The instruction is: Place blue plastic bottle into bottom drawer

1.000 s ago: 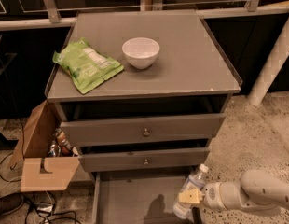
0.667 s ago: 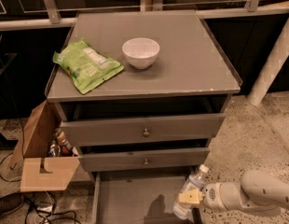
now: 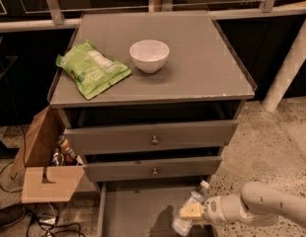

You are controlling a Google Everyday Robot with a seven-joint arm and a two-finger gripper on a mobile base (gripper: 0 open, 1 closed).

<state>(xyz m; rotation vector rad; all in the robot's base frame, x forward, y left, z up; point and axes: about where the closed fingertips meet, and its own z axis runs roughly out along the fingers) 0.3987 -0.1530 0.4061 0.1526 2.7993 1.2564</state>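
1. Indoors, on a pale speckled stone floor [image 3: 271, 147], in front of dark glass panels behind a pale rail [image 3: 29, 24]; at right, a round white post [image 3: 288, 58].
2. In the middle, a boxy grey cabinet [image 3: 202, 58] with a flat matte top, its front edge slightly scuffed.
3. On that top: a smooth round white bowl [image 3: 149, 55] and, to its left and apart from it, a crinkly green snack bag [image 3: 92, 68] lying flat.
4. Below, two shallow upper drawers [image 3: 192, 137], each with a small round brass knob [image 3: 155, 140], both slightly open.
5. At the base, the bottom drawer [image 3: 135, 211], open wide, with a flat grey floor and low side walls.
6. On the floor at left, an open brown cardboard box [image 3: 44, 181] and black cables [image 3: 44, 226].
7. At lower right, a smooth white arm [image 3: 271, 206] ending in the gripper [image 3: 191, 215], clamped on the bottle [image 3: 195, 197].
8. Holds that clear bluish plastic bottle tilted, white cap up and to the right, over the right front part of the bottom drawer; cannot tell whether it touches the drawer floor.
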